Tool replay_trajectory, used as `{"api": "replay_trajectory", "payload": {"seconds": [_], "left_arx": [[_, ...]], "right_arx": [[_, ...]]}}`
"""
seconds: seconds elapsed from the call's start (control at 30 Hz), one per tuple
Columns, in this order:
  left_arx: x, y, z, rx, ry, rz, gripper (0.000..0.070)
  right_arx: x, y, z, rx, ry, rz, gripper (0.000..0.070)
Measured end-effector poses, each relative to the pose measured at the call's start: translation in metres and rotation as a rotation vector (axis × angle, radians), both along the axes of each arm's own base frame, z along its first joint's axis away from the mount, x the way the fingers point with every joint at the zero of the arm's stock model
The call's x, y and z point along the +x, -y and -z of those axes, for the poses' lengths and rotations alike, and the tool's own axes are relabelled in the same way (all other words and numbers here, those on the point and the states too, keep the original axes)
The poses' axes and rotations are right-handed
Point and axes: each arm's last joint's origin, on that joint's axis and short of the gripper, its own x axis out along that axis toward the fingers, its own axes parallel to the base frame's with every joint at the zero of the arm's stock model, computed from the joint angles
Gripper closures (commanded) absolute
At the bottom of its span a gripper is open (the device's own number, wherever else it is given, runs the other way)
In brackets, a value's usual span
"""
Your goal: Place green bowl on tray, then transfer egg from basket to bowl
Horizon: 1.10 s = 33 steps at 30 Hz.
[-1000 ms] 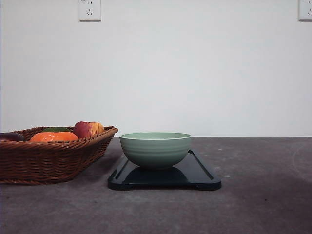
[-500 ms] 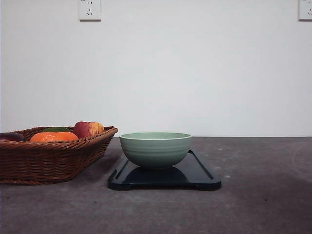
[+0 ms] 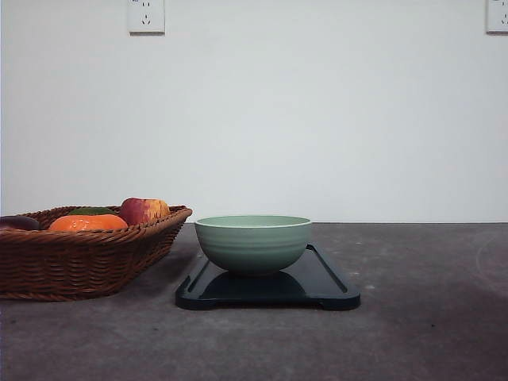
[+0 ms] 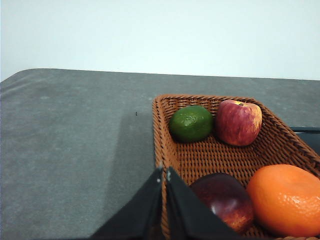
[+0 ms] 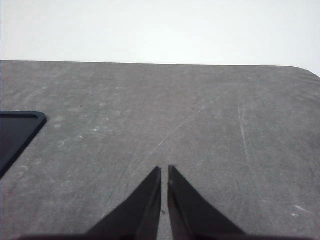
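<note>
The left gripper (image 4: 165, 172) has its jaws drawn nearly together, a thin slit between the dark tips, holding nothing. They hang over the near rim of the basket (image 4: 159, 145), a brown woven wicker tray-shape with a braided edge. Just beyond the tips and to one side lies a dark red-purple fruit (image 4: 223, 200), touching a large orange fruit (image 4: 285, 200). Farther in sit a green citrus (image 4: 191, 123) and a red-yellow apple (image 4: 238, 122), side by side. I cannot make out the egg.

The right gripper (image 5: 164, 171) likewise has its jaws almost shut and empty, above bare grey worktop (image 5: 200, 125), well apart from a corner of the tray (image 5: 17, 130).

From the front, the green bowl (image 3: 253, 243), pale sage with faint ridges, stands upright on the dark tray beside the basket.
</note>
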Motion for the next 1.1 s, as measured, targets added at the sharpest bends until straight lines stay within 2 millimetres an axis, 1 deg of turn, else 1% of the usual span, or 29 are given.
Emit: {"api": "replay_trajectory", "payload": {"seconds": [1.1], "left_arx": [[0.0,0.0,0.0,0.0,0.0,0.0,0.07]], "right_arx": [[0.0,0.0,0.0,0.0,0.0,0.0,0.0684]]}}
